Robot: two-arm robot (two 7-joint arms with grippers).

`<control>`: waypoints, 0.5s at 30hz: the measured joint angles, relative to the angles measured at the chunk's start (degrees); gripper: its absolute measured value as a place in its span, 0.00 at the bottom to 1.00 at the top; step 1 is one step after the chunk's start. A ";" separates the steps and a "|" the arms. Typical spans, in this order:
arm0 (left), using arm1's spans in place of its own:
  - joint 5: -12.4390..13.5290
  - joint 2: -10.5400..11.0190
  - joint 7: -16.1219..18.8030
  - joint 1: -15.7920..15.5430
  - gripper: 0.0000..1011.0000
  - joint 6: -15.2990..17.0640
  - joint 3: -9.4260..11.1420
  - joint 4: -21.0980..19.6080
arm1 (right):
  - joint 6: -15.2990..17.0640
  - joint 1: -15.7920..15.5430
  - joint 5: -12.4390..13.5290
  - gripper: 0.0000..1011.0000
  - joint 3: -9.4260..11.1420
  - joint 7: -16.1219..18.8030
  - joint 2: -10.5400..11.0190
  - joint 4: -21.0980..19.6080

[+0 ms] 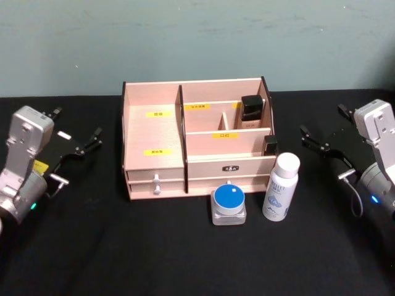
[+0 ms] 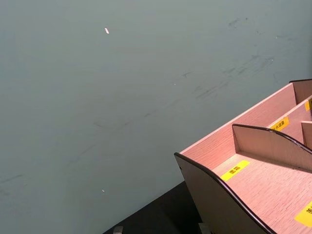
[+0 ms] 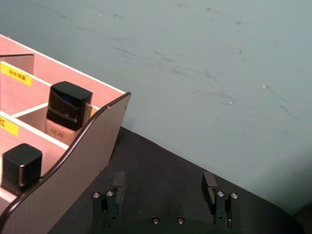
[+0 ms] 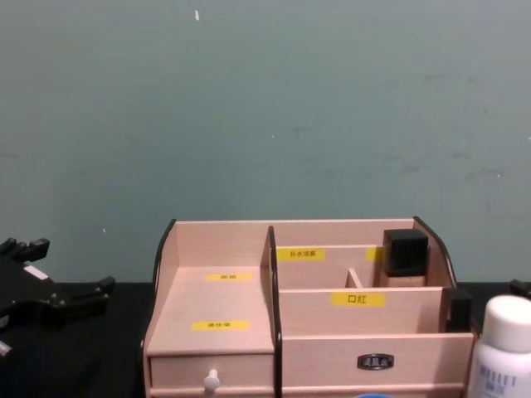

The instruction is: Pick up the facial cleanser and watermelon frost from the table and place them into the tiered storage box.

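Tiered storage box (image 1: 154, 132) holds a black-capped bottle (image 1: 251, 111) in its back-right compartment.

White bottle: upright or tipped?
Upright: the white bottle stands cap-up on the table before the tiered storage box; left gripper and right gripper parked aside.

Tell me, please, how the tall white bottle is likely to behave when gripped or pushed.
The white bottle stands tall on a narrow base, so a sideways push would probably tip it. Its round, smooth-looking body may slip when gripped, and could roll if toppled, perhaps knocking the blue-lidded jar close beside it.
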 joint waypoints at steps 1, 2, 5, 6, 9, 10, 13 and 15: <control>0.00 0.00 0.00 0.00 0.99 0.00 0.00 0.00 | 0.00 0.00 0.02 0.99 0.15 0.05 -0.13 0.12; 0.00 0.00 0.00 0.00 0.99 0.00 0.00 0.00 | 0.03 0.00 0.13 0.99 0.39 0.12 -0.30 0.19; 0.00 0.00 0.00 0.00 0.99 0.00 0.00 0.00 | 0.46 -0.34 0.77 0.99 1.35 0.52 -0.66 -0.18; 0.00 0.00 0.00 0.00 0.99 0.00 0.00 0.00 | 0.58 -0.49 0.95 0.99 1.57 0.68 -0.68 -0.45; 0.00 0.00 0.00 0.00 0.99 0.00 0.00 0.00 | 0.84 -1.49 1.97 0.99 2.67 1.68 -0.31 -2.15; 0.00 0.00 0.00 0.00 0.99 0.00 0.00 0.00 | 0.90 -1.85 2.47 0.99 3.08 2.02 -0.16 -2.76; 0.00 0.00 0.00 0.00 0.99 0.00 0.00 0.00 | 1.01 -3.97 4.86 0.99 5.13 3.58 0.79 -6.18; 0.00 0.00 0.00 0.00 0.99 0.00 0.00 0.00 | 0.94 -4.98 5.50 0.99 5.99 4.00 1.30 -7.80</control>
